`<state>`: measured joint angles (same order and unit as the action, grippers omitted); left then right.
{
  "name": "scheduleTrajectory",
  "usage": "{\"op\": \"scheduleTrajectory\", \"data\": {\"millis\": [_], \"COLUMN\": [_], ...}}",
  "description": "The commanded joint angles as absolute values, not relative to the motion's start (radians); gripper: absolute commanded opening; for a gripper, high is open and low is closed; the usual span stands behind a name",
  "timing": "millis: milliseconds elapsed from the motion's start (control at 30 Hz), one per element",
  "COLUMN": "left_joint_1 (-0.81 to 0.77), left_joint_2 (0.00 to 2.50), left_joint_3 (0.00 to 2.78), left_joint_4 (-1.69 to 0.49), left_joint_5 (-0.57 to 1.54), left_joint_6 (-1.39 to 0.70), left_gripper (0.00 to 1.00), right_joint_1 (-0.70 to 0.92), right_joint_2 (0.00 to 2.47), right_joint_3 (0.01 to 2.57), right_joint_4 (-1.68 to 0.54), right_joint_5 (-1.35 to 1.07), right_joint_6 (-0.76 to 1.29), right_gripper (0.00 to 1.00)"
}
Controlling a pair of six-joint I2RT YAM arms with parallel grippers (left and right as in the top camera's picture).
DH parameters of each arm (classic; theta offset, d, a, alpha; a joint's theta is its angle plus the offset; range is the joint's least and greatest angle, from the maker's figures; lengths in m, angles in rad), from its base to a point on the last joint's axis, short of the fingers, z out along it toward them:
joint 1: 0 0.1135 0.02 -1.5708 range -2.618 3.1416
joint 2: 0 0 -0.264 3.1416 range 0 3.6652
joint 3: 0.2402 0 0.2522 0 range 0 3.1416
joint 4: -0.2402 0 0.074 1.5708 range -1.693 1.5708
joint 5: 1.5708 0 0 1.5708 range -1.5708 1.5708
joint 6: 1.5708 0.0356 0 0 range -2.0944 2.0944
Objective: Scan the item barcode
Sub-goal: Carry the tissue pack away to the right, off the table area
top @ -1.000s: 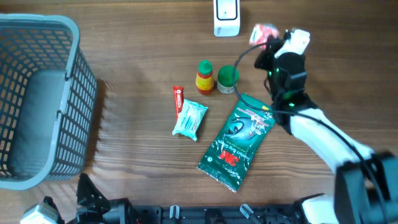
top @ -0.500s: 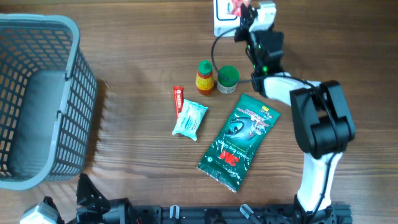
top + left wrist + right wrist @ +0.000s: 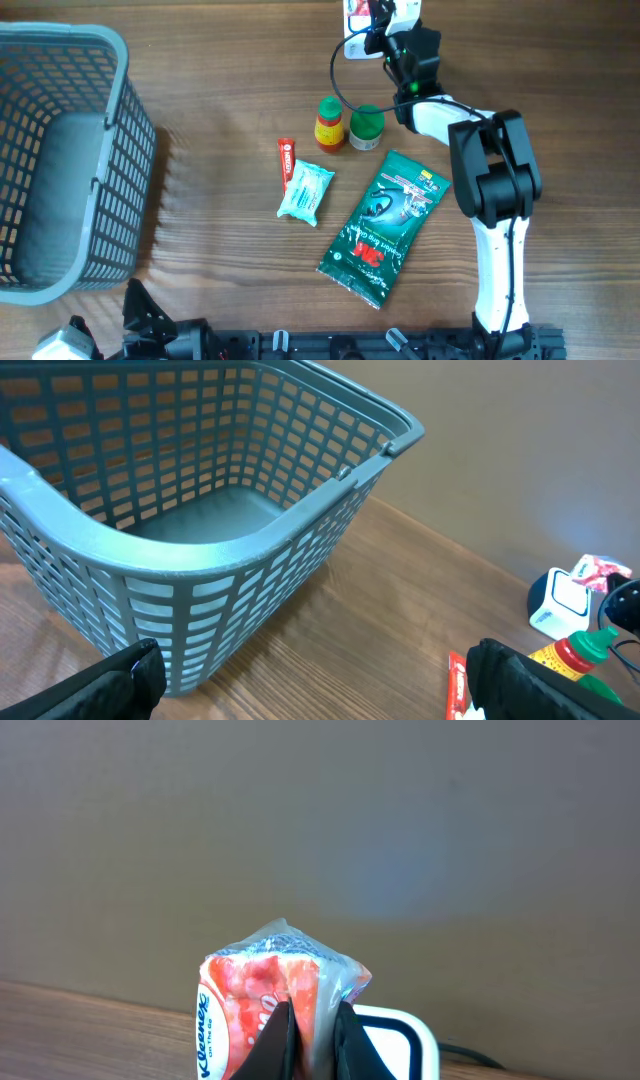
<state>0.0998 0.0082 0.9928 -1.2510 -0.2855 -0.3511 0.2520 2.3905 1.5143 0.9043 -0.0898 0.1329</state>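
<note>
We are looking at the little tissue pack. It is pink and white, and it is showing the word Kleenex on its side. The right claw is pinching it tight, with both fingers closed on the crinkly wrapper. The right arm is reaching to the far edge of the table and holding the pack up by the white scanner box. From above, the pack is covering the top part of the box. We are not able to tell if the two are touching.

Near the scanner box, a yellow sauce bottle with a green cap is standing next to a green-lid jar. Closer to us, a red tube is lying just beside a light blue packet. A big green bag is lying flat to the right of them, under the right arm.

Far off on the left, a gray basket is sitting well apart from all of this. The left claw is held high near the basket with its fingers spread wide, and it is holding nothing.
</note>
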Motion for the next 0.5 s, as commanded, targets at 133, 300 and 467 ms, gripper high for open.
{"op": "scheduleTrajectory", "data": {"millis": [133, 300, 467], "left_joint_1": [0.096, 0.096, 0.096], "left_joint_2": [0.006, 0.006, 0.006], "left_joint_3": [0.995, 0.995, 0.995], "left_joint_4": [-1.248, -1.248, -1.248], "left_joint_5": [-0.278, -0.278, -0.278], "left_joint_6": [-0.356, -0.356, -0.356], "left_gripper": [1.00, 1.00, 1.00], "right_joint_1": [0.195, 0.115, -0.073], "right_joint_2": [2.232, 2.008, 1.825], "right_joint_3": [1.541, 1.541, 1.541], "right_joint_4": [0.705, 0.366, 0.023], "right_joint_5": [-0.059, 0.236, 0.373], "right_joint_6": [0.160, 0.159, 0.164], "right_gripper": [0.04, 0.04, 0.04]}}
